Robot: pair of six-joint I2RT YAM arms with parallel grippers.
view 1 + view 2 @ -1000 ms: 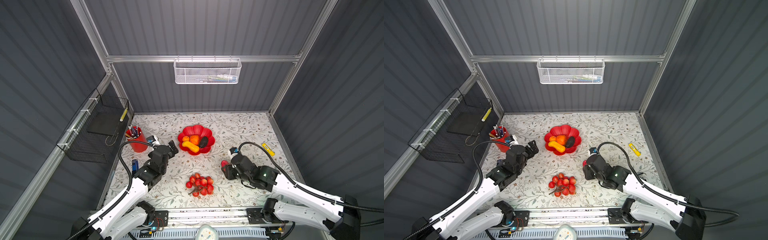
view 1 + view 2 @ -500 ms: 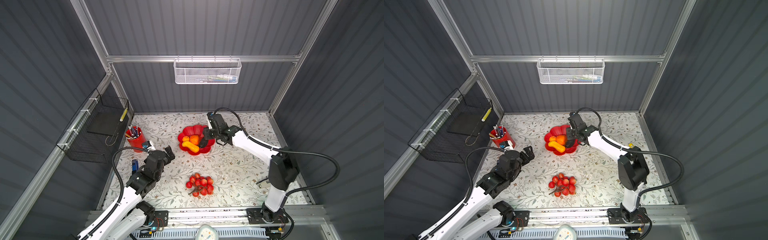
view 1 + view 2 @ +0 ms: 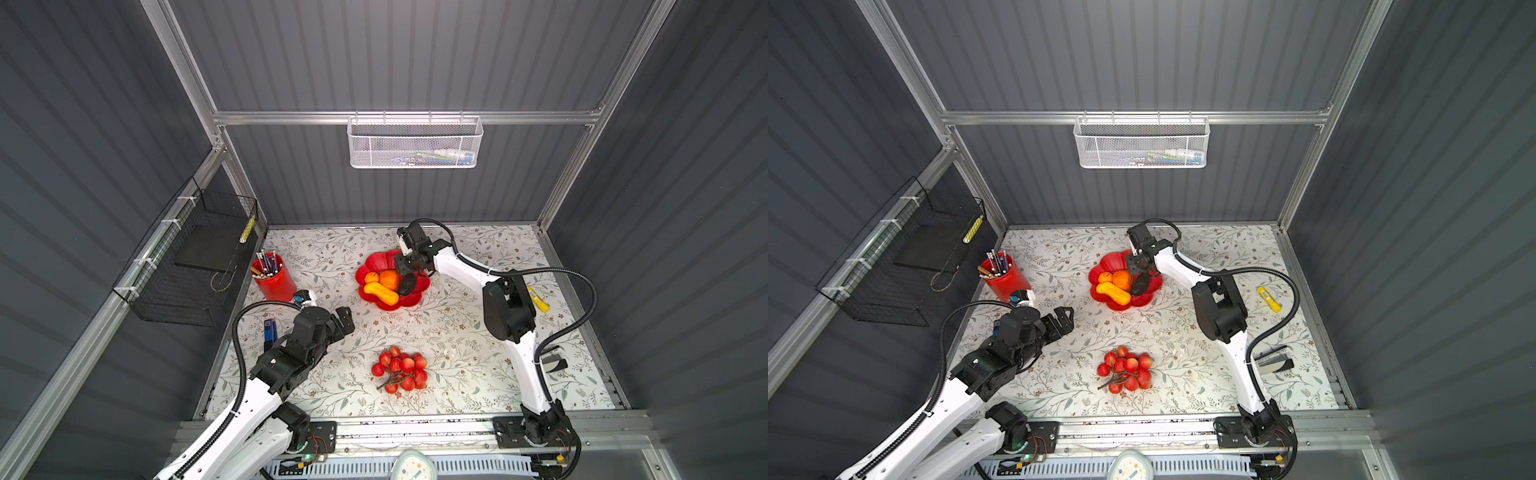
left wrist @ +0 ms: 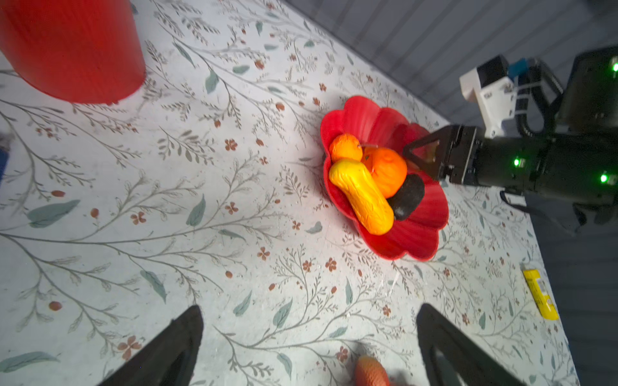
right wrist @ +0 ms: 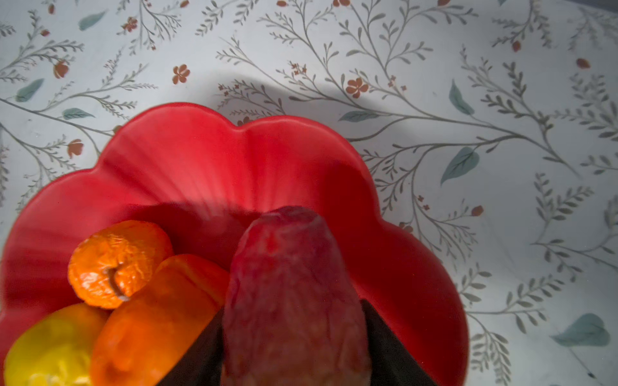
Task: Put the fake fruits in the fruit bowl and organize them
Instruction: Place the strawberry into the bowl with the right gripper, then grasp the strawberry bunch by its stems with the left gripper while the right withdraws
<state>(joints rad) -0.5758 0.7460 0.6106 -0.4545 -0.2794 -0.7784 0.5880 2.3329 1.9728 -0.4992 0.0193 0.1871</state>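
The red scalloped fruit bowl (image 3: 376, 266) (image 3: 1113, 262) (image 4: 364, 113) (image 5: 217, 160) sits mid-table at the back. In it lie two orange fruits (image 3: 388, 279) (image 4: 388, 170), a yellow oblong one (image 3: 381, 292) (image 4: 363, 197) and a dark oval one (image 3: 406, 284) (image 4: 406, 197). My right gripper (image 3: 409, 270) (image 3: 1140, 268) (image 5: 291, 309) hangs over the bowl's back right, shut on a red fruit (image 5: 287, 267) that points down into the dish. The red berry bunch (image 3: 401, 368) (image 3: 1126, 368) (image 4: 371, 371) lies on the table in front. Left of it, my left gripper (image 3: 343, 322) (image 3: 1065, 318) (image 4: 309, 307) stands open and holds nothing.
A red pencil cup (image 3: 274, 278) stands back left, with a blue item (image 3: 270, 330) beside my left arm. A yellow marker (image 3: 537, 300) lies at the right edge. A black wire basket (image 3: 195, 266) hangs on the left wall, a white mesh one (image 3: 413, 143) on the back wall.
My right arm has swung from the table's front right up to the bowl, carrying the red fruit. My left gripper has drawn back a little toward the front left, still open.
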